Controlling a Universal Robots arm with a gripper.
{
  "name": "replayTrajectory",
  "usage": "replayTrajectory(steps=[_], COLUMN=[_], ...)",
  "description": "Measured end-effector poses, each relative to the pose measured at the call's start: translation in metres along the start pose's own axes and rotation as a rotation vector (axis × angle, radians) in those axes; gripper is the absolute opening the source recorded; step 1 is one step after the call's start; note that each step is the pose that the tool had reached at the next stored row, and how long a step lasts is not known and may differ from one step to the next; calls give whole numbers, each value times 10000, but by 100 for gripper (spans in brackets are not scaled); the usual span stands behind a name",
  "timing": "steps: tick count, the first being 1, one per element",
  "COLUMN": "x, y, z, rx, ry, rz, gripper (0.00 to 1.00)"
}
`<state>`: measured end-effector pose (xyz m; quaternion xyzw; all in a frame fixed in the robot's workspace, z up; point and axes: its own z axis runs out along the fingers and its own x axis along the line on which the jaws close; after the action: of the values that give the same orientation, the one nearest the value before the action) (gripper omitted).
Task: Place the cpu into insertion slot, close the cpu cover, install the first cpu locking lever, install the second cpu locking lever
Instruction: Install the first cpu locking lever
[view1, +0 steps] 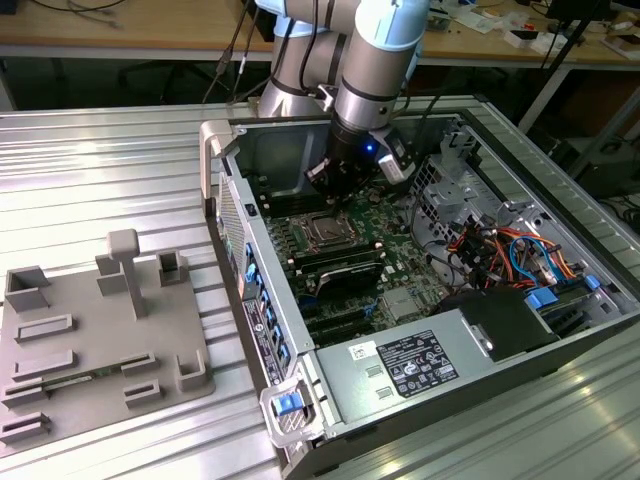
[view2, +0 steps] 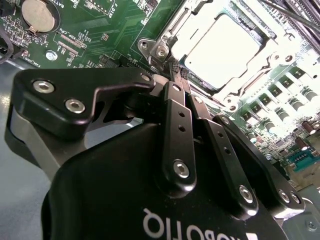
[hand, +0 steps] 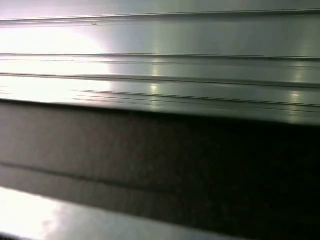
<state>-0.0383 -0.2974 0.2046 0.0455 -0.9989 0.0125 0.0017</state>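
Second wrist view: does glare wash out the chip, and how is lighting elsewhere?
Second wrist view: yes, glare bleaches the chip white; the gripper is dark. Exterior view: evenly lit. First wrist view: bright streaks on ribbed metal beside a dark band.

My arm: angled steeply downward, wrist near vertical. My tool: black, fingers drawn together, tips pointing down.

cpu top: glossy bright metal. cpu cover: shiny silvery metal. gripper: matt black. table: ribbed brushed metal.
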Motion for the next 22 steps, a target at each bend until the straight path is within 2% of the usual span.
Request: replayTrajectory(steps=[10,16,18,20,21,22], x=[0,1,3,-2,-2,-2], y=[7,16,14,25,25,23], z=[31,39,25,11,-2,-44], rx=[25,10,-8,-76,-86,-75], ry=[1,3,6,-13,-13,-13], rz=[0,-19,-31,-64,-68,-78], gripper=[11,11,11,11,11,11])
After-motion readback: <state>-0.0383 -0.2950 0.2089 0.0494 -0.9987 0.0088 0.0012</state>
